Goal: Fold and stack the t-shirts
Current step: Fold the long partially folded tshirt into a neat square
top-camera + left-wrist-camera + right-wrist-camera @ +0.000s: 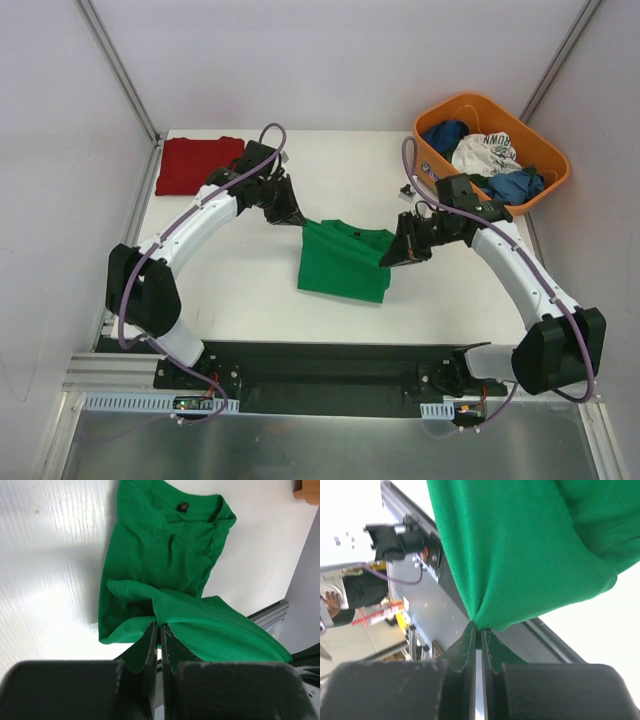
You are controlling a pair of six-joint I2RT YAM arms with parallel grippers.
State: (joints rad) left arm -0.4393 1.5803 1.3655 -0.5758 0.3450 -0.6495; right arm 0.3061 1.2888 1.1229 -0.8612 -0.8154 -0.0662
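The green t-shirt (342, 260) lies partly folded in the middle of the table, its collar toward the far side. My left gripper (296, 218) is shut on its far left corner, and in the left wrist view the cloth (165, 565) bunches at the fingertips (159, 626). My right gripper (392, 256) is shut on the right edge, where green fabric (520, 555) hangs from the pinched tips (479, 630). The dark red t-shirt (196, 165) lies folded flat at the table's far left corner.
An orange basket (545, 150) at the far right holds blue garments and a white printed one. A small black part of my right gripper's wrist shows near the basket. The black rail (330, 365) runs along the near edge.
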